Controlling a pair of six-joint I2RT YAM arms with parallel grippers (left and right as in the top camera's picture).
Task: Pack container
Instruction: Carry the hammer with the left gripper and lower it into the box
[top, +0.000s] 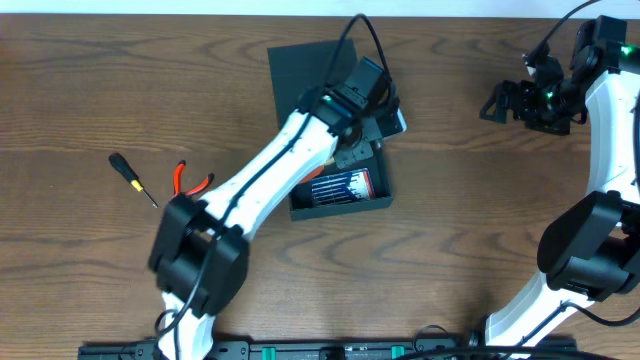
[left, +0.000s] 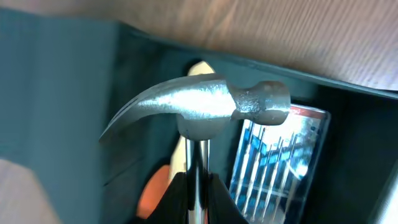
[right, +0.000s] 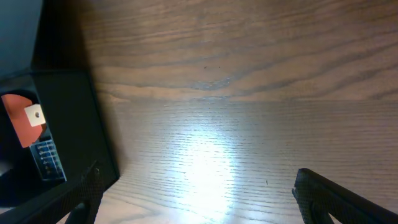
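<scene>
The dark teal-grey container (top: 340, 208) sits open at the table's middle, its flap lid (top: 300, 68) lying flat behind it. My left gripper (top: 352, 148) hangs over the box and is shut on the steel shaft of a claw hammer (left: 205, 102), whose head is above the inside of the container (left: 56, 93). A small blue case of bits (left: 280, 165) lies inside the box and also shows in the overhead view (top: 342, 186). My right gripper (top: 505, 100) is open and empty at the far right; its wrist view shows both fingers wide apart (right: 199, 199) over bare wood.
A black-handled screwdriver (top: 132, 178) and orange-handled pliers (top: 190, 180) lie on the table to the left of the box. An orange item (left: 152, 193) lies in the box under the hammer. The container's corner (right: 68, 130) is at the left of the right wrist view.
</scene>
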